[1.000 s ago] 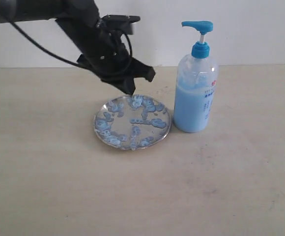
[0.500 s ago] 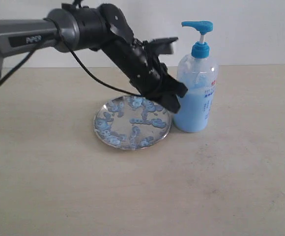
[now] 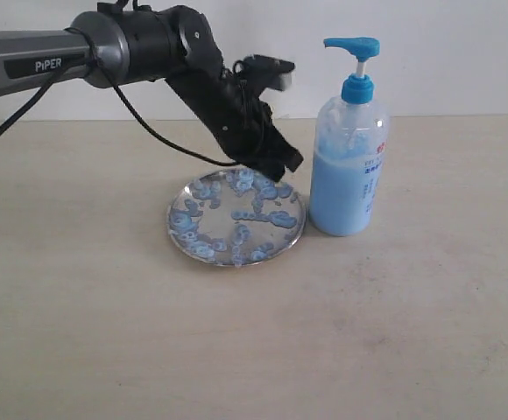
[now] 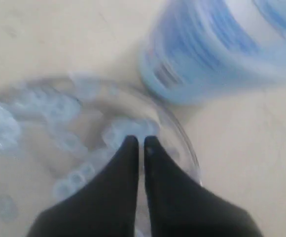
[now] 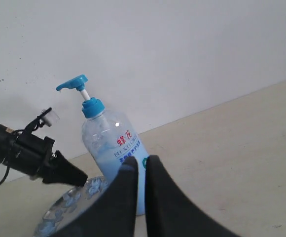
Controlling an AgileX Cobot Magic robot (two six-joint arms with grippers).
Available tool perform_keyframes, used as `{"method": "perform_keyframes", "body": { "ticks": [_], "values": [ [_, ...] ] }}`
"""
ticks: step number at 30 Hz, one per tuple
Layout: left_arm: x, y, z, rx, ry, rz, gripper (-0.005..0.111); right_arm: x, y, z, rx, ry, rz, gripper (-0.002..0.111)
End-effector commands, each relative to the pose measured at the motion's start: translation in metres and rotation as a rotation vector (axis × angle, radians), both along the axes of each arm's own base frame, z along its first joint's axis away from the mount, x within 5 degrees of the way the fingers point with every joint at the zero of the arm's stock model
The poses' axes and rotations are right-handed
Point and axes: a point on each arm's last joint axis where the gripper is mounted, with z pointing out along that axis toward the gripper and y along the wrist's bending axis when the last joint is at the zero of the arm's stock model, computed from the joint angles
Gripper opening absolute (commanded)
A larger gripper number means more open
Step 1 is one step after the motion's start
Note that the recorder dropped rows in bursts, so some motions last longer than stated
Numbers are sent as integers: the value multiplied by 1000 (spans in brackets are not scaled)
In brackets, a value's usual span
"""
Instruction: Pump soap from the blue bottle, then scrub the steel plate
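Steel plate (image 3: pixel 217 226) mid counter (image 3: pixel 394 332), right rim just beside blue bottle (image 3: pixel 349 166); front & left of counter open. Left hand (image 3: pixel 285 166) pinched shut, empty, tips over soap (image 3: pixel 280 219) at plate's back-right rim. Right hand (image 5: pixel 139 163) shut, empty

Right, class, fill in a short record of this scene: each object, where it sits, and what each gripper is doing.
steel plate: on the table, dotted with soap
blue bottle: upright, beside the plate, pump untouched
left gripper: shut, tips over the plate's side nearest the bottle
right gripper: shut, empty, not touching the bottle
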Motion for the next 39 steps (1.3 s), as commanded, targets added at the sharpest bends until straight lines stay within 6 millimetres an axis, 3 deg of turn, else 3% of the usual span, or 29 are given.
{"method": "perform_keyframes", "body": {
  "ticks": [1, 4, 7, 8, 10, 12, 14, 17, 19, 21, 23, 26, 29, 33, 36, 39],
  "values": [
    [-16, 27, -7, 345, 118, -117, 4, 0, 0, 1, -8, -9, -6, 0],
    [2, 48, -4, 534, -34, 109, 4, 0, 0, 1, -8, -9, -6, 0],
    [10, 34, -1, 351, -81, 217, 4, 0, 0, 1, -8, -9, -6, 0],
    [7, 25, -1, 253, -41, 187, 4, 0, 0, 1, -8, -9, -6, 0],
    [-7, 7, 0, 110, 29, -42, 4, 0, 0, 1, -8, -9, -6, 0],
    [-21, 2, 1, 67, 111, -214, 4, 0, 0, 1, -8, -9, -6, 0],
    [-28, 10, 1, 145, 193, -216, 4, 0, 0, 1, -8, -9, -6, 0],
    [-19, 34, 5, 377, 113, -105, 4, 0, 0, 1, -8, -9, -6, 0],
    [-3, 53, 20, 479, -69, 76, 4, 0, 0, 1, -8, -9, -6, 0],
    [10, 56, 41, 352, -195, 251, 4, 0, 0, 1, -8, -9, -6, 0],
    [8, 46, 65, 152, -232, 200, 4, 0, 0, 1, -8, -9, -6, 0],
    [-15, 29, 98, -59, -225, -23, 4, 0, 0, 1, -8, -9, -6, 0],
    [-35, 27, 126, -207, -226, 4, 4, 0, 0, 1, -8, -9, -6, 0],
    [-66, 42, 151, -308, -367, 62, 4, 0, 0, 1, -8, -9, -6, 0],
    [-109, 63, 178, -428, -573, 127, 4, 0, 0, 1, -8, -9, -6, 0],
    [-170, 91, 190, -463, -767, 203, 4, 0, 0, 1, -8, -9, -6, 0]
  ]
}}
